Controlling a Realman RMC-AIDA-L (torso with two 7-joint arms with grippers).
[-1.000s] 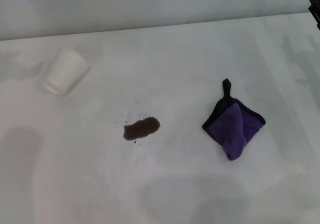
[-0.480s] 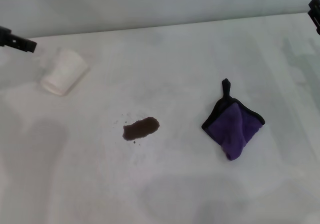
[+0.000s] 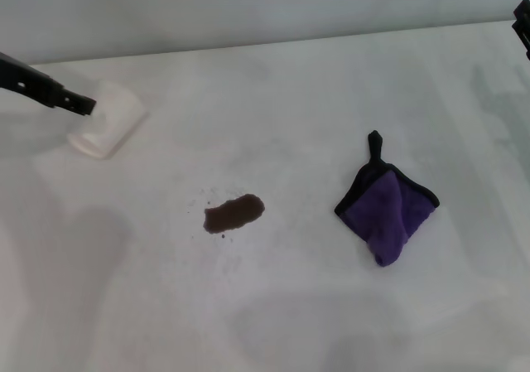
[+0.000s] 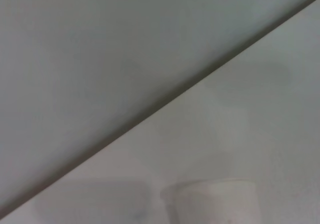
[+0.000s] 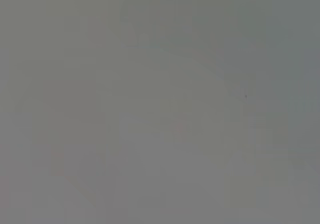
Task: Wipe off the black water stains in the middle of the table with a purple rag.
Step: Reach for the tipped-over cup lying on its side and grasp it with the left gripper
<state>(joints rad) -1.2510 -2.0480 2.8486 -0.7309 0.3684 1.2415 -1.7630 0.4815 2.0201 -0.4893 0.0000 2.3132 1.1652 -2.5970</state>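
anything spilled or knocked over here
Yes. A dark liquid blotch sits mid-table, a white paper cup lies tipped on its side at far left, and the purple rag lies crumpled to the right.

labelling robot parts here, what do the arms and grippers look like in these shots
Little shows. The left gripper appears in the head view as a slim, flat, matte black bar with a squared tip and a few tiny pale dots, perhaps screws. The right gripper is only a black angular sliver at the picture's edge. No cables, markings or arm links are visible, and neither wrist view shows fingers.
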